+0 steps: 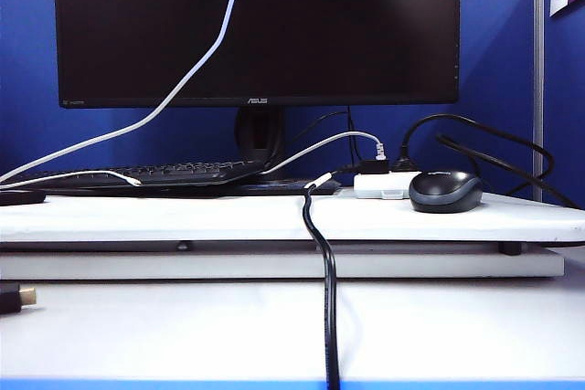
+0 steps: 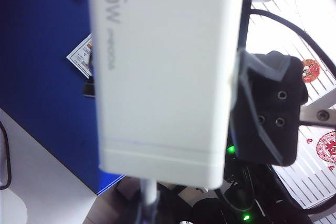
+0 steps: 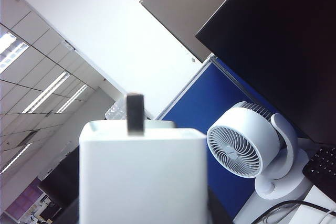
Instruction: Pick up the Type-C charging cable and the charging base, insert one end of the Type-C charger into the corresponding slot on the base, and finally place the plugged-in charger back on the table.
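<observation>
One black finger of the right gripper presses against the side of the charging base, so the right fingers appear clamped on that one white block, held close to both wrist cameras. The left gripper's fingers are together but out of sight; whether they pinch anything cannot be told. One thin Type-C charging cable meets the base's lower end. The base reads "65W". Farther out, the worktop carries one monitor marked "ASUS", one keyboard, one mouse, one small white box with black plugs, and one white fan at the left.
</observation>
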Controlling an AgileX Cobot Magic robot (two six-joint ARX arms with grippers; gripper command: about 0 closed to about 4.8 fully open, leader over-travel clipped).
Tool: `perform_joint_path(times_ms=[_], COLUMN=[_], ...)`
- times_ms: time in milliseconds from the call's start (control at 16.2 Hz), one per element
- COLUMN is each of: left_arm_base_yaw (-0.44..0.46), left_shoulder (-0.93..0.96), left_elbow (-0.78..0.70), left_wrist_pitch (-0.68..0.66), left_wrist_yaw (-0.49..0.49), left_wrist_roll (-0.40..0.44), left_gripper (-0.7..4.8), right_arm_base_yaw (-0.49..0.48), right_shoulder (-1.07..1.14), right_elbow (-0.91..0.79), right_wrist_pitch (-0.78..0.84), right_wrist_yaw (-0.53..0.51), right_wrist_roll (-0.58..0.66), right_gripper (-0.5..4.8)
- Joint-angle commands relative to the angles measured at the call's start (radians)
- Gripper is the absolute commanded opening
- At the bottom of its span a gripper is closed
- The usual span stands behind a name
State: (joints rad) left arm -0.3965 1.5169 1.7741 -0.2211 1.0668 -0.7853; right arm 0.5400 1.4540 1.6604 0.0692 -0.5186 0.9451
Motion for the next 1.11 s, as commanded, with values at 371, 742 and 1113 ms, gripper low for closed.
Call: perform_joint_path(times_ms=[371, 742, 1113], left_arm_base_yaw=[0.005, 0.004, 0.003], left_shoulder=[-0.01, -0.01, -0.01], left_elbow=[0.008, 0.008, 0.008], left_wrist_pitch=[0.055, 0.055, 0.053], left_wrist_yaw=[-0.018, -0.014, 0.01], left_wrist_roll=[-0.001, -0.001, -0.001], left_gripper=[-0.06, -0.06, -0.06], right_arm_base_yaw=[0.009, 0.01, 0.01], right_shoulder=[-0.006, -0.006, -0.006], right_elbow=[0.0, 0.0, 0.0], right_wrist_pitch=[0.01, 0.011, 0.011], right_wrist_yaw=[-0.034, -0.034, -0.033], right_wrist_roll=[0.03, 0.021, 0.057], right_gripper=[-0.01, -0.01, -0.01])
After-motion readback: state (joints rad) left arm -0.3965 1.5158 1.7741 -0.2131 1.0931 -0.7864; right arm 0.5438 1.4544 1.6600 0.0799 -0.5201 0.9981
